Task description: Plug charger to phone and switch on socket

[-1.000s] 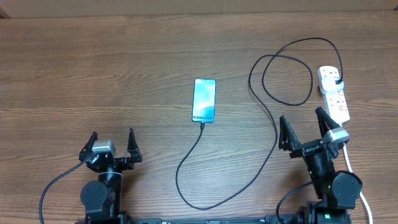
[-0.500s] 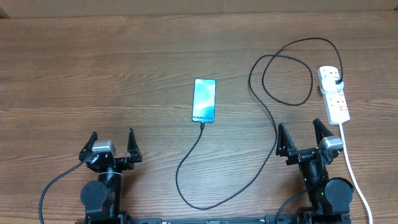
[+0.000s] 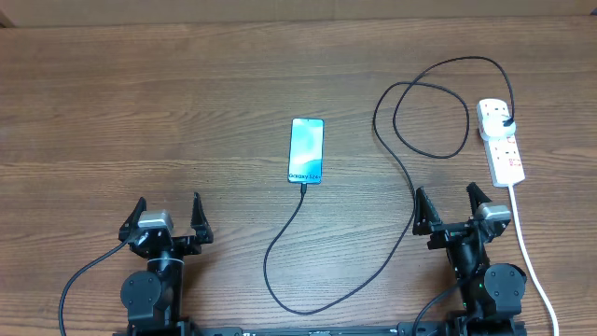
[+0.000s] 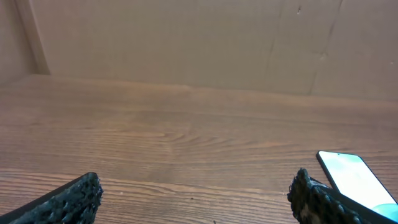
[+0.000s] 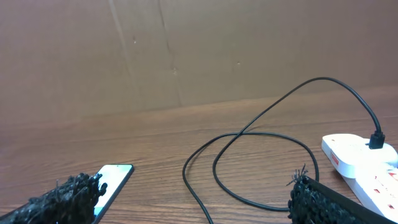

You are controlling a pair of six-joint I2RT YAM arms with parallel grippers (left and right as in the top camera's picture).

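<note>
The phone (image 3: 306,150) lies face up mid-table with its cyan screen lit. The black charger cable (image 3: 401,233) runs from the phone's near end, loops along the front and curls up to its plug (image 3: 505,122) in the white socket strip (image 3: 501,141) at the far right. My left gripper (image 3: 168,217) is open and empty at the front left. My right gripper (image 3: 451,206) is open and empty at the front right, just below the strip. The phone also shows in the left wrist view (image 4: 354,180) and right wrist view (image 5: 112,180); cable (image 5: 249,155) and strip (image 5: 360,158) show in the right wrist view.
The strip's white cord (image 3: 532,271) runs down the right side past my right arm. A brown cardboard wall (image 5: 199,50) stands along the table's far edge.
My right gripper has drawn back from the socket strip toward the front edge and slightly left. The left arm, phone and cable have not moved.
</note>
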